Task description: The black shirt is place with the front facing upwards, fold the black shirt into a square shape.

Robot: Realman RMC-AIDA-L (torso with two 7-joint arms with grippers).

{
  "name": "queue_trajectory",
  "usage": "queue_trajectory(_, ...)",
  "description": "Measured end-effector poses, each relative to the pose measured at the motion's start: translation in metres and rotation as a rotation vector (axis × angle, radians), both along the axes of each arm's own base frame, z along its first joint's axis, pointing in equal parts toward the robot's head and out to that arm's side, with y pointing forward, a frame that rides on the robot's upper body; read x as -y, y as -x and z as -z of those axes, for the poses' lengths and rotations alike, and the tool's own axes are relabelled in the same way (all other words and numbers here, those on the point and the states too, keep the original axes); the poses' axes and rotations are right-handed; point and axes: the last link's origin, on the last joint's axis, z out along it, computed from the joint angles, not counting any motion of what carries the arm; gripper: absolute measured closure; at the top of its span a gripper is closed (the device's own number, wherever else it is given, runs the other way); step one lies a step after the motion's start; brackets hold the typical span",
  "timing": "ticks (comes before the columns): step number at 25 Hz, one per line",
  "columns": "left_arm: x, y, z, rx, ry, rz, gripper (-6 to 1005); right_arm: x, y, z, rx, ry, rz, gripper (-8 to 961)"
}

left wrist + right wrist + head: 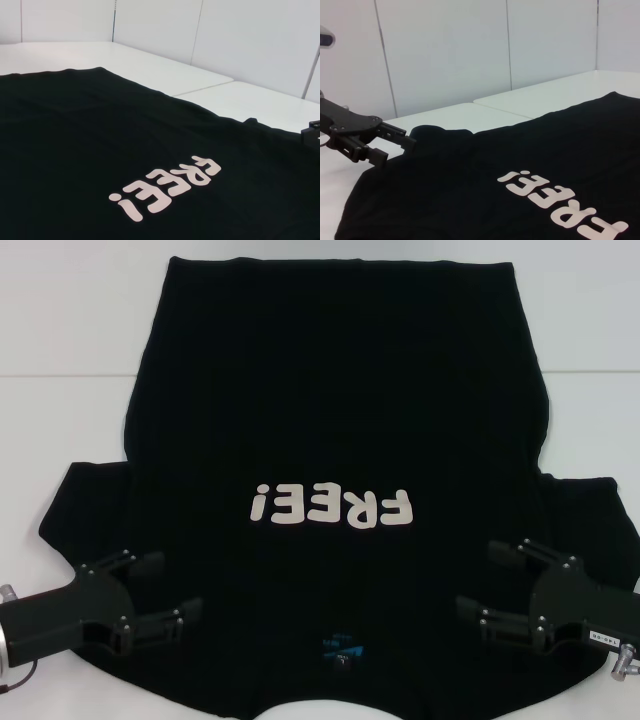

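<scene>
On the white table (pixel 60 330) before the robot the black shirt (pixel 340 390) lies spread flat, front up, its off-white "FREE!" lettering (pixel 332 507) facing upward and its small blue neck label (pixel 342 652) at the near edge; the hem lies at the far side, the two short sleeves reach out to either side near the robot. At the left sleeve sits the left gripper (pixel 170 590), its two fingers parted and pointing inward over the cloth, nothing between them; at the right sleeve the right gripper (pixel 490 580) mirrors it, fingers likewise spread wide and holding nothing; whether the fingertips touch the fabric cannot be told. Behind the table stand plain white wall panels (pixel 445 55).
</scene>
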Motion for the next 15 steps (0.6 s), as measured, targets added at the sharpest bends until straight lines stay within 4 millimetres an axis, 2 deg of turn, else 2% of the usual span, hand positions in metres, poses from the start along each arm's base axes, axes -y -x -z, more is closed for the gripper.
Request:
queue_trajectory(9, 0.001, 0.000, 0.000, 0.012, 0.000, -0.014, 127, 0.000, 0.000, 0.000, 0.001, -0.001, 0.000, 28)
queue_trajectory(12, -0.001, 0.000, -0.005, 0.080, -0.001, -0.095, 127, 0.001, -0.001, 0.001, -0.003, 0.000, 0.003, 28)
queue_trajectory(15, -0.007, 0.000, -0.022, 0.230, 0.047, -0.275, 127, 0.001, 0.000, 0.001, -0.008, 0.002, 0.006, 28)
